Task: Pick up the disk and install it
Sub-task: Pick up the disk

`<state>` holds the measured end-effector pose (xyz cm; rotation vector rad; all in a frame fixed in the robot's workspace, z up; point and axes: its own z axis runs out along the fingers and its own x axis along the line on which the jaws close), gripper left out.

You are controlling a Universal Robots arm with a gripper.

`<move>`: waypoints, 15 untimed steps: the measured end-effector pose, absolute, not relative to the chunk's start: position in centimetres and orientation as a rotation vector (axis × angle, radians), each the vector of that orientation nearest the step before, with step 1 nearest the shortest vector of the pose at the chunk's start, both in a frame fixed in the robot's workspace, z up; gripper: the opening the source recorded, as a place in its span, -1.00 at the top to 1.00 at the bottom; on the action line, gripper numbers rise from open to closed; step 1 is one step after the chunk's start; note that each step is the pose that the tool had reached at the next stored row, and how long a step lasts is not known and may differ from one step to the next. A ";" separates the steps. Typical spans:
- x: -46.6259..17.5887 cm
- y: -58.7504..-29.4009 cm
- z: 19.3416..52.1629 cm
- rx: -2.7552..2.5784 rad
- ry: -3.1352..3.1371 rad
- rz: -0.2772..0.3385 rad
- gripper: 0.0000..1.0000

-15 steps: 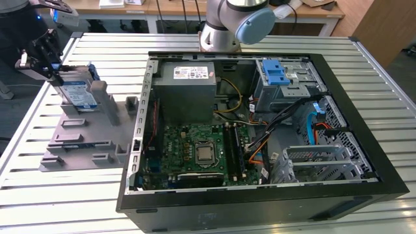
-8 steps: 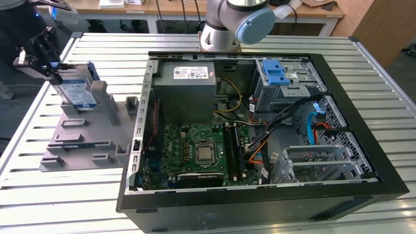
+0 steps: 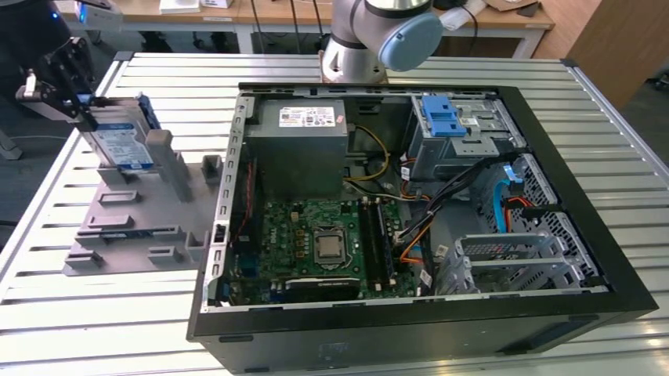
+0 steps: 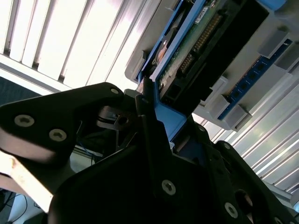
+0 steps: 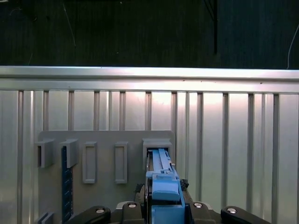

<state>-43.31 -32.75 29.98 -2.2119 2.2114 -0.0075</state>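
The disk [image 3: 118, 145] stands on edge over the far end of a grey slotted holder [image 3: 125, 227], at the exterior view's left. Its blue-and-white label faces the camera, and blue rails run along its sides. My gripper [image 3: 89, 106] is shut on the disk's upper end. In the first wrist view the blue bracket [image 5: 163, 182] sits between the black fingers of my gripper [image 5: 163, 207], above a grey slot. In the second wrist view the disk's green circuit board [image 4: 196, 42] shows, with a finger [image 4: 147, 107] pressed on the blue rail. I cannot tell whether the disk's lower edge still rests in the slot.
An open black computer case [image 3: 569, 157] lies to the exterior view's right of the holder. It holds a grey power supply [image 3: 303, 141], a motherboard [image 3: 324, 243] and a grey drive bay with a blue latch [image 3: 444, 117]. The arm's base [image 3: 366, 39] stands behind it on a slatted metal table [image 3: 105, 313].
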 end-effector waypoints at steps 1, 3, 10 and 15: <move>-43.3 -32.7 30.0 -2.212 2.211 -0.008 0.27; -43.3 -32.7 30.0 -2.212 2.211 -0.007 0.27; -43.3 -32.7 30.2 -2.212 2.211 -0.007 0.27; -43.3 -32.7 30.5 -2.212 2.211 -0.007 0.27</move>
